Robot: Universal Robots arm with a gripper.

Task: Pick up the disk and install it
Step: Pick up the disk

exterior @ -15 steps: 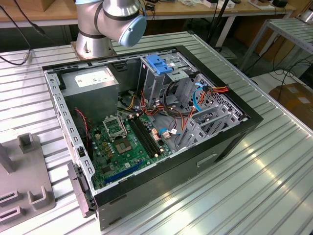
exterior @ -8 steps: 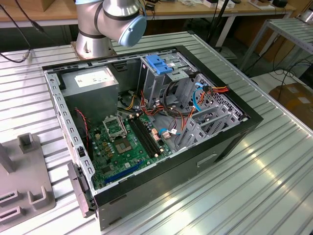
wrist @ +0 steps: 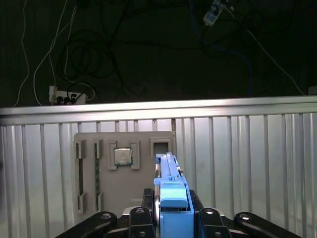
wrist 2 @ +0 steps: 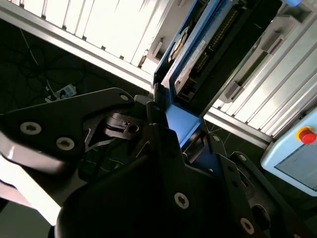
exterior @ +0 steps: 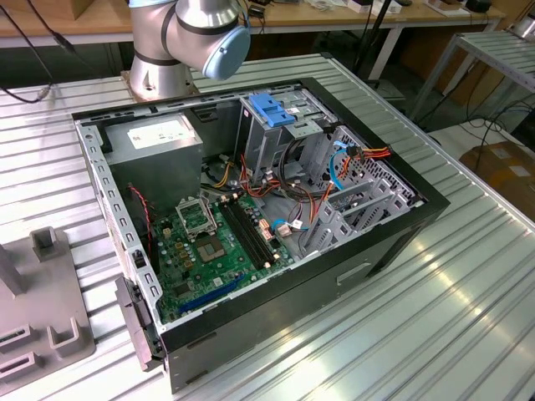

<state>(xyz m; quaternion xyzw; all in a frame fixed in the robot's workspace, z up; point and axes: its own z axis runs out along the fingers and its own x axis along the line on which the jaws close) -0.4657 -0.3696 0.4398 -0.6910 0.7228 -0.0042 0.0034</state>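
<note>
In both wrist views my gripper (wrist: pixel 171 214) is shut on the disk (wrist: pixel 171 196). In the first wrist view I see the disk edge-on, with its blue plastic bracket standing up between the black fingers (wrist: pixel 141 218). It hangs above the slatted metal table, over a grey fixture plate (wrist: pixel 106 193). The second wrist view has the disk (wrist 2: pixel 198 54) from its underside, dark circuit face and blue bracket, clamped in the gripper (wrist 2: pixel 171 124). The exterior view has the open computer case (exterior: pixel 393 242), with its metal drive cage (exterior: pixel 267 138) at the back.
The cage carries a blue handle (exterior: pixel 272 109), and a grey box with a white label (exterior: pixel 155 138) sits at the case's back left. A grey fixture (exterior: pixel 42 309) lies at the exterior view's left. The plate holds a processor chip (wrist: pixel 123 156). A red button (wrist 2: pixel 307 135) is nearby.
</note>
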